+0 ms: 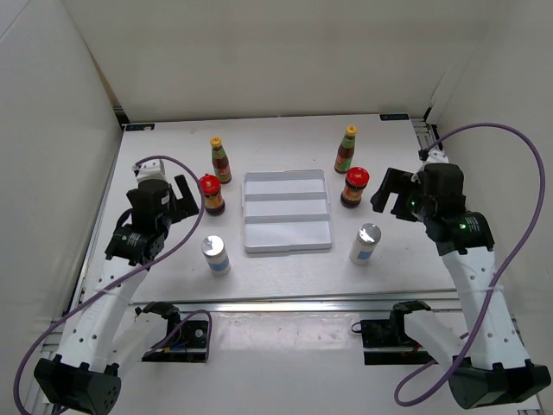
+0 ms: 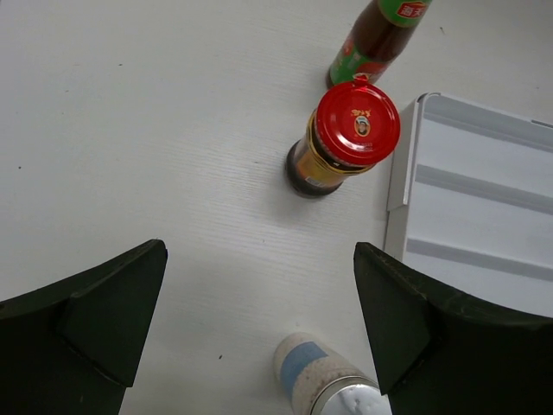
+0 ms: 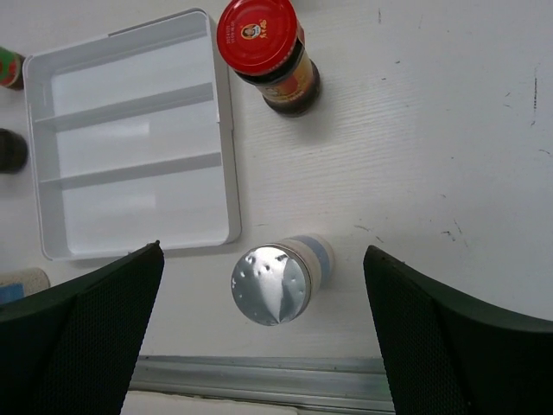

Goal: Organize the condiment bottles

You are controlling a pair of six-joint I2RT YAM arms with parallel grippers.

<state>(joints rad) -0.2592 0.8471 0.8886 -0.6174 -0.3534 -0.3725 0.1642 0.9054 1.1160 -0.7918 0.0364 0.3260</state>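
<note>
Six condiment bottles stand beside a white ridged tray point(image 1: 287, 210). On its left are a slim red-sauce bottle point(image 1: 221, 160), a dark red-lidded jar point(image 1: 210, 194) and a white silver-capped shaker point(image 1: 215, 255). On its right are a sauce bottle point(image 1: 346, 149), a jar point(image 1: 354, 187) and a shaker point(image 1: 365, 243). My left gripper point(image 1: 183, 197) is open and empty, left of the left jar point(image 2: 350, 134), with the left shaker point(image 2: 333, 385) below it. My right gripper point(image 1: 387, 192) is open and empty, above the right shaker point(image 3: 276, 277) and near the right jar point(image 3: 268, 52).
The tray's three compartments hold nothing; its rim shows in the left wrist view point(image 2: 399, 173) and the right wrist view point(image 3: 226, 138). A metal rail point(image 1: 285, 304) runs along the table's near edge. White walls enclose the table on three sides.
</note>
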